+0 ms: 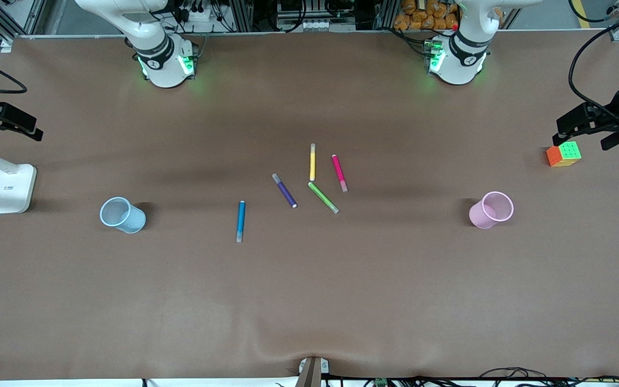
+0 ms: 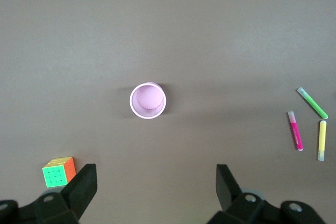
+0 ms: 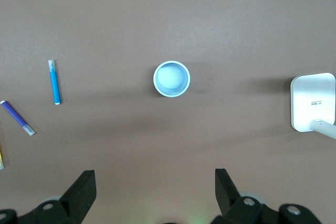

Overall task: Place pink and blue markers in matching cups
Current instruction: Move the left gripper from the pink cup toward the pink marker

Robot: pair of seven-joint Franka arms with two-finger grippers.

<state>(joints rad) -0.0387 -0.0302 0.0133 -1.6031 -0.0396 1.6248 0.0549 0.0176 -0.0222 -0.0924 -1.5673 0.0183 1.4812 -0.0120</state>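
The pink marker (image 1: 339, 172) lies flat near the table's middle, and the blue marker (image 1: 240, 221) lies nearer the front camera, toward the right arm's end. The pink cup (image 1: 491, 209) stands upright toward the left arm's end, the blue cup (image 1: 122, 215) toward the right arm's end. My left gripper (image 2: 156, 174) hangs open high over the table, looking down on the pink cup (image 2: 148, 100) and pink marker (image 2: 295, 130). My right gripper (image 3: 155, 177) is open too, high above the blue cup (image 3: 171, 78) and blue marker (image 3: 54, 82). Neither gripper holds anything, and both show at the side edges of the front view.
A purple pen (image 1: 285, 190), a yellow pen (image 1: 312, 162) and a green pen (image 1: 323, 197) lie close around the pink marker. A colour cube (image 1: 563, 154) sits at the left arm's end of the table. A white lamp base (image 1: 12, 188) stands at the right arm's end.
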